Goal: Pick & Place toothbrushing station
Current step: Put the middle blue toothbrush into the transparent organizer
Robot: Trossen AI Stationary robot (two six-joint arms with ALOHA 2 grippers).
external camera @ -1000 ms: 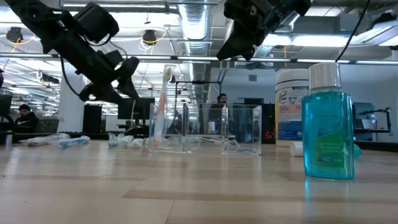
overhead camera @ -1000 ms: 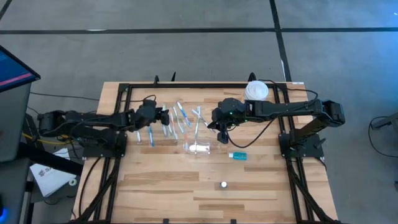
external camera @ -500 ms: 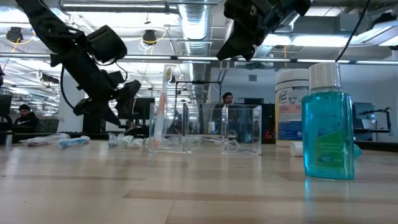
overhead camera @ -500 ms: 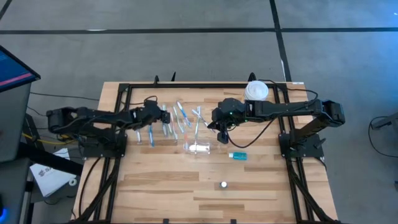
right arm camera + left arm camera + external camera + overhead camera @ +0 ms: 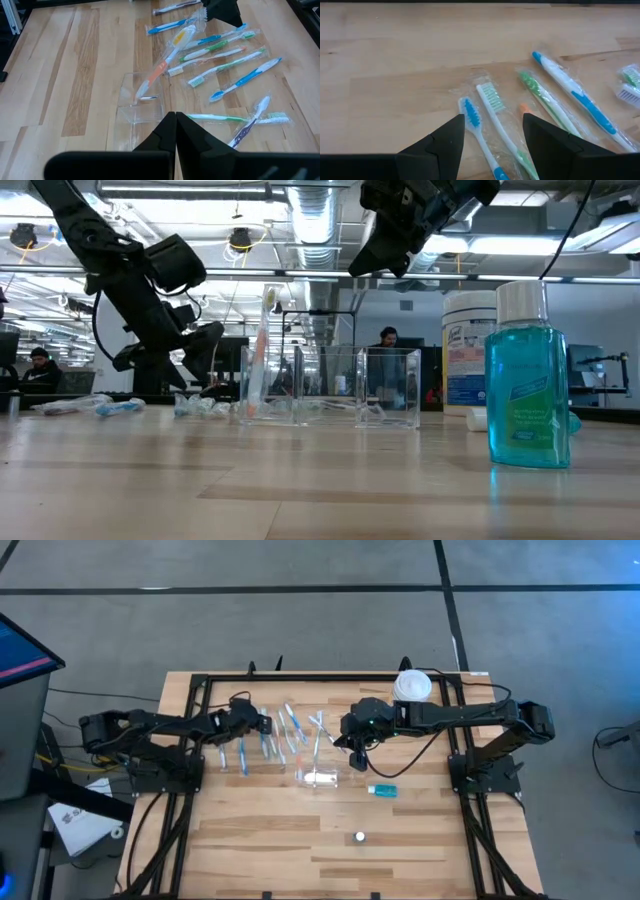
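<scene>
Several wrapped toothbrushes [image 5: 290, 730] lie flat on the wooden table, left of centre. My left gripper [image 5: 264, 725] hangs open just above their left end. Its fingertips [image 5: 493, 119] stand on either side of a blue-headed brush [image 5: 471, 114] and a green-headed brush [image 5: 490, 97], touching neither. A clear plastic cup [image 5: 318, 778] stands at the centre. An orange toothbrush [image 5: 162, 62] stands in it, leaning on its rim. My right gripper [image 5: 355, 750] is shut and empty, high above the cup's right side. A small blue bottle with a white cap [image 5: 382, 790] lies right of the cup.
A large white tub [image 5: 412, 686] stands at the far right. A bottle of blue liquid with a white cap [image 5: 527, 380] stands upright near the front edge. Black frame rails [image 5: 200, 690] run along the table's left, right and far sides.
My left gripper has gone down toward the toothbrushes at the left of the table. It has stayed open.
</scene>
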